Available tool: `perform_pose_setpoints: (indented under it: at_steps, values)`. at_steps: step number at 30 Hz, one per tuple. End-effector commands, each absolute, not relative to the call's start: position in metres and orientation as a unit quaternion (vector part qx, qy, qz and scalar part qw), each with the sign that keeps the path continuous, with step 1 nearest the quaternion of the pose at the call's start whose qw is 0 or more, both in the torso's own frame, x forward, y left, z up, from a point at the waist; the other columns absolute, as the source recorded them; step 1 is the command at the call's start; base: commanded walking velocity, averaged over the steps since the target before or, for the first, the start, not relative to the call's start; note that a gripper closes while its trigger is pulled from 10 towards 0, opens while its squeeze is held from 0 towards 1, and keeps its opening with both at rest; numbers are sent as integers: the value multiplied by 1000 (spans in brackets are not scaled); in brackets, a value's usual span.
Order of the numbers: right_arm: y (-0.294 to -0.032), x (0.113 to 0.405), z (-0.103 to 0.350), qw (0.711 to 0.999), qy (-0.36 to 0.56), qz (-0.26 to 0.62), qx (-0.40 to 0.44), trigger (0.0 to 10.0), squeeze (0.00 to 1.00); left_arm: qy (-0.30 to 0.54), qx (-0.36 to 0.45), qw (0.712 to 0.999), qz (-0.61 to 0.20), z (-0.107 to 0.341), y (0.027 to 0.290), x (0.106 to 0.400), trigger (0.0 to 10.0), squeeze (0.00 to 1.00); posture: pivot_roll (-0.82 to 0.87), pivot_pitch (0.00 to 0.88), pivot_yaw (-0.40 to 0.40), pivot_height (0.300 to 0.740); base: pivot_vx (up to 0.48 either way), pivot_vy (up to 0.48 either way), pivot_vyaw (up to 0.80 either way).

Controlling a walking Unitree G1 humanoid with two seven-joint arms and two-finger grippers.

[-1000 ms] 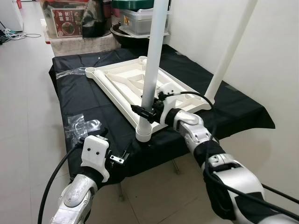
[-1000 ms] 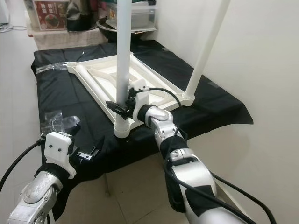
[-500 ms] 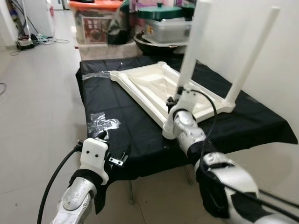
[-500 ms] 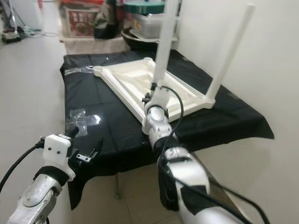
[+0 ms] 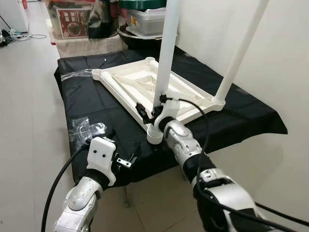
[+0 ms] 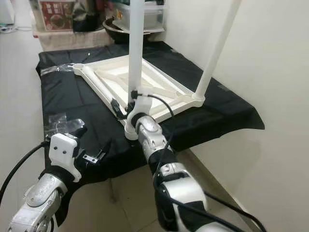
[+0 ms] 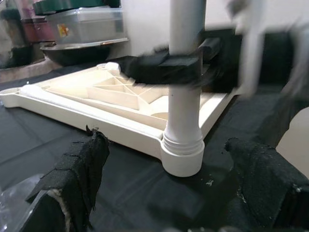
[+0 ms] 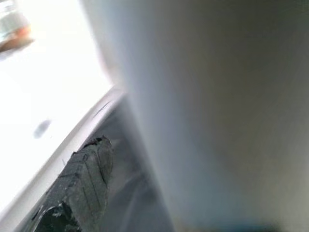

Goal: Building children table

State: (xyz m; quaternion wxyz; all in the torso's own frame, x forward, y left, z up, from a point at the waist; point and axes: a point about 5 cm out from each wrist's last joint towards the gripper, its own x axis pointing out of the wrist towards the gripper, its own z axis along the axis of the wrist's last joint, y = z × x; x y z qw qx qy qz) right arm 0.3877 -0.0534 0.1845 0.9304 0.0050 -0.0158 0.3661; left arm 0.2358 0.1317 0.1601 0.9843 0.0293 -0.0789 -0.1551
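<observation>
The white tabletop [image 5: 126,83] lies upside down on a black-clothed table [image 5: 91,101]. Two white legs stand upright in its corner sockets: a near leg [image 5: 164,63] and a right leg [image 5: 240,50]. My right gripper [image 5: 152,108] is open around the near leg just above its socket [image 5: 154,134]; the left wrist view shows its black fingers [image 7: 176,65] at the leg. Two far sockets [image 5: 95,73] stand empty. My left gripper [image 5: 126,161] is open at the table's front edge, its fingers [image 7: 79,174] spread wide and facing the near socket.
Crumpled clear plastic wrap [image 5: 84,129] lies on the cloth near my left gripper. Storage boxes [image 5: 145,21] and a dark bowl [image 5: 137,41] stand behind the table. A white wall [image 5: 270,58] runs along the right. Tiled floor [image 5: 24,121] lies to the left.
The head camera swung up and back, shifting the whole scene. My right gripper is open around the near leg. My left gripper stays at the front edge.
</observation>
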Motion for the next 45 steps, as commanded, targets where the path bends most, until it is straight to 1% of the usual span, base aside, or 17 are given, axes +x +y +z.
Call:
perform_pose_setpoints:
  at_steps: [1,5,6,16,17,19,20,23,27,28,31,32,34,35,38,39,45]
  values:
    - [-41,384,193,905,-37,423,-12,10000,0,-74,27,985,-154,157,131,235,10000,0,120,0,-93,740,0,0,0]
    - [-50,380,187,864,-17,496,-80,10000,0,-75,25,985,-154,157,129,235,10000,0,125,0,-95,740,0,0,0]
    - [-51,378,180,853,-3,512,-99,0,0,-77,25,985,-155,157,129,237,10000,0,130,0,-98,740,0,0,0]
    - [-48,385,179,892,10,443,-92,0,0,-80,28,984,-158,159,128,239,10000,0,125,0,-103,740,0,0,0]
    - [-60,396,178,947,24,312,-69,0,0,-79,28,984,-157,157,128,238,10000,0,125,0,-104,740,0,0,0]
    - [-60,396,178,947,24,312,-69,0,0,-79,28,984,-157,157,128,238,10000,0,125,0,-104,740,0,0,0]
    - [-82,404,173,987,47,151,-27,0,0,-79,28,984,-157,157,127,238,10000,0,120,0,-101,740,0,0,0]
    - [-119,398,146,993,91,-69,25,0,0,-75,26,984,-162,156,124,236,10000,0,114,0,-91,740,0,0,0]
    - [-113,391,134,990,106,-81,43,0,0,-73,27,984,-163,155,125,235,10000,0,102,0,-78,740,0,0,0]
    - [-92,383,128,992,112,-32,43,4941,0,-73,26,984,-163,155,126,235,10000,0,92,0,-73,740,0,0,0]
    - [-76,378,128,993,113,10,42,4941,0,-72,26,984,-162,155,127,236,10000,0,92,0,-73,740,0,0,0]
    - [-61,375,140,992,72,88,48,10000,808,-72,27,983,-166,156,126,236,10000,0,77,0,-65,740,0,0,0]
    - [-61,375,140,992,72,88,48,10000,808,-72,27,983,-166,156,126,236,10000,0,77,0,-65,740,0,0,0]
    - [-53,375,152,988,32,149,38,10000,1000,-72,28,983,-169,156,125,237,10000,0,83,0,-70,740,0,0,0]
    - [-48,380,168,975,-8,219,23,10000,1000,-74,29,982,-169,156,125,239,10000,0,90,0,-76,740,0,0,0]
    - [-44,383,183,956,-35,289,17,10000,0,-76,28,983,-167,157,125,240,10000,0,87,0,-76,740,0,0,0]
    - [-45,384,200,890,-41,455,17,10000,0,-75,29,983,-167,155,126,240,10000,0,92,0,-87,740,0,0,0]
